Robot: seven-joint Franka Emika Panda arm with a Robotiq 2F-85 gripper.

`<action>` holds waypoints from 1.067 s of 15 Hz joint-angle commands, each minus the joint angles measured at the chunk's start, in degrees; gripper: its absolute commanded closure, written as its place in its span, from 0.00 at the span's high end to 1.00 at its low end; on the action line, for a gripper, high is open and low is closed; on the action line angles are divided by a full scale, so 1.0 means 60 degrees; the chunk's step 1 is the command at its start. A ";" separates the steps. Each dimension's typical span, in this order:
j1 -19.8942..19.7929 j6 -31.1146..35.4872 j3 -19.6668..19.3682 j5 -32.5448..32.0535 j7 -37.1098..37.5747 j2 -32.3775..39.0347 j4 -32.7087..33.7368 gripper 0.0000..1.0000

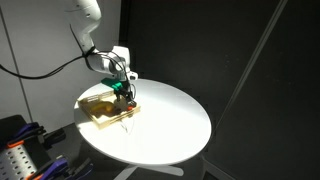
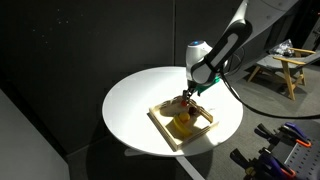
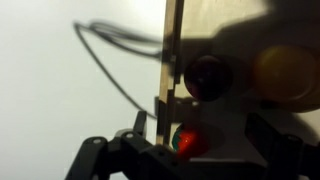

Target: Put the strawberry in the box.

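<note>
Dark room, round white table [image 1: 175,120]. The box [image 2: 162,130] is set near the table's edge. The strawberry [image 3: 188,141] is seen between the fingers of the gripper [image 1: 124,92], just inside the box wall. It is not clamped. It is judged light, hard and slick, best pinched across the widest part. Counted: one strawberry, one box, one brown item [image 3: 207,74], two yellow items [image 3: 285,75].

Two exterior cameras look down from opposite sides at the round white worktop [image 1: 165,115], while the wrist camera peers closely into the box [image 3: 240,120].
</note>
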 commanded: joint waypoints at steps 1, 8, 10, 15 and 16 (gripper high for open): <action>-0.0189 0.0029 0.0019 -0.0203 -0.0264 -0.1157 -0.1120 1.00; -0.0793 -0.0096 0.0291 -0.0111 -0.1254 -0.2889 -0.2632 1.00; -0.1009 -0.0131 0.0374 -0.0105 -0.1615 -0.3345 -0.3039 1.00; -0.1603 -0.0500 0.0636 0.0107 -0.2715 -0.4506 -0.3947 1.00; -0.1668 -0.0662 0.0637 0.0051 -0.2803 -0.4710 -0.4082 1.00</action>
